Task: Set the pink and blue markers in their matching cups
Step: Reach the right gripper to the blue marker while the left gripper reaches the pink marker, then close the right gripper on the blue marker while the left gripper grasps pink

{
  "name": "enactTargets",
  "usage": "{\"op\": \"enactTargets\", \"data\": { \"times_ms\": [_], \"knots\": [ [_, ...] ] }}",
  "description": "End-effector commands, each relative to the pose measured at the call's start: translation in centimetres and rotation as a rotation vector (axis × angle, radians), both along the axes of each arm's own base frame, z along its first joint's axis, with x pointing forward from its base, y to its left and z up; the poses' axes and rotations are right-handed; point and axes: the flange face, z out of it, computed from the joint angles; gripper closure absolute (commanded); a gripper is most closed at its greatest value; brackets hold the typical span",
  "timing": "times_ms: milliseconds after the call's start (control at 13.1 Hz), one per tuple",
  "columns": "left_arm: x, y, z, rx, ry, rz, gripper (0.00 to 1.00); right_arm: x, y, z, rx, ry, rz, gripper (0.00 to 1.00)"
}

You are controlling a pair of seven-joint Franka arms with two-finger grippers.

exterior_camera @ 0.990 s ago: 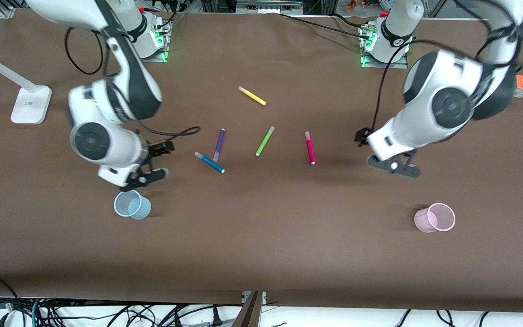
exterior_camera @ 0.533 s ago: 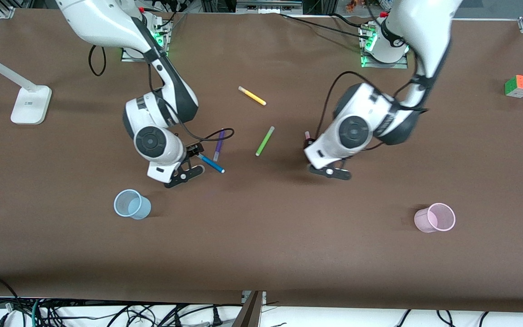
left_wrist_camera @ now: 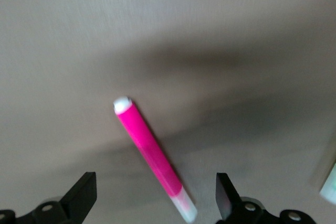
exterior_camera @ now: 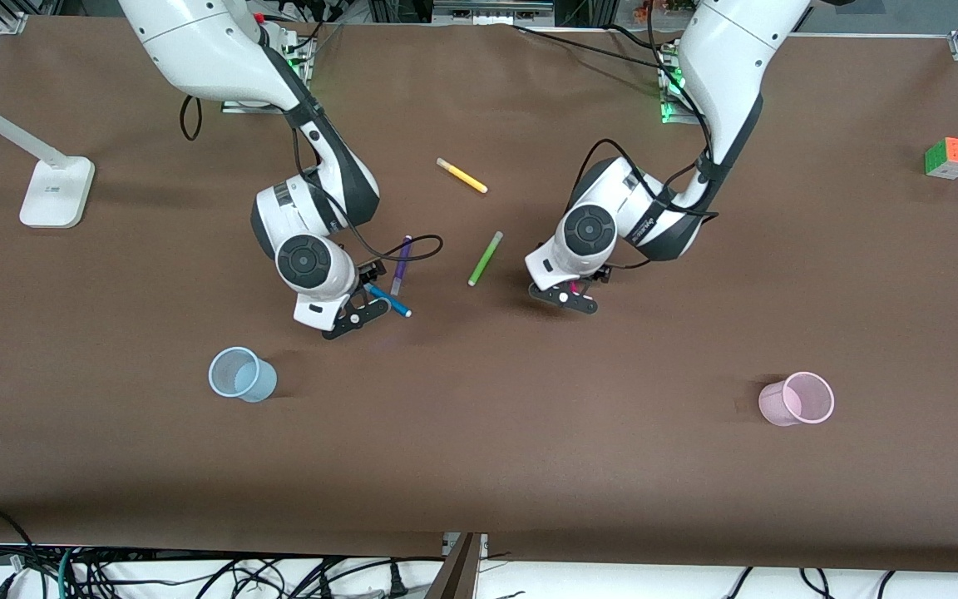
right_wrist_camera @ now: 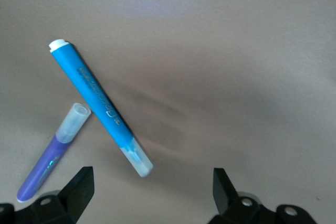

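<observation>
Slim glossy pink marker (left_wrist_camera: 151, 156) and blue marker (right_wrist_camera: 100, 106) flat on matte brown table (exterior_camera: 529, 466)

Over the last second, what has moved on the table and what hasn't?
Both arms swung in toward the middle. The right gripper came from beside the blue cup to over the blue marker; the left gripper came over the pink marker. Both have open fingers and grip nothing. Markers, both cups including the pink cup, unmoved.

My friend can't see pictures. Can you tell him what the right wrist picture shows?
A blue marker lies flat on the brown table, with the right tool open above it. A purple pen lies beside the marker, close to its middle.
</observation>
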Motion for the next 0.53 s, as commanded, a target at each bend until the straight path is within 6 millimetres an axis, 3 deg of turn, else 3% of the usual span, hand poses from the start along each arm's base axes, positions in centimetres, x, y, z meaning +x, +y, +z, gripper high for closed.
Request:
{"op": "enactTargets", "data": {
  "times_ms": [0,152,229,305,381,457],
  "knots": [
    [-4.9,-1.8,0.0,0.025,-0.058,0.028,0.0,-1.3,0.8,-1.4,0.012,-0.022,0.025,0.0],
    [-5.4,-1.7,-0.9,0.004,-0.08,0.035,0.0,-1.8,0.8,-2.3,0.021,-0.039,0.027,0.06],
    [-5.3,-1.6,-1.0,0.003,-0.08,0.032,0.0,-1.9,0.9,-2.5,0.02,-0.039,0.031,0.2],
    [-5.3,-1.7,-1.2,0.012,-0.089,0.008,0.25,-1.9,0.9,-2.5,0.021,-0.039,0.033,0.33],
    [-5.3,-1.6,-1.3,0.019,-0.095,0.001,0.4,-1.9,1.0,-2.3,0.022,-0.042,0.04,0.49],
    [-5.0,-1.2,-1.7,0.023,-0.092,0.008,0.4,-1.9,1.0,-2.2,0.024,-0.041,0.045,0.71]
  ]
}}
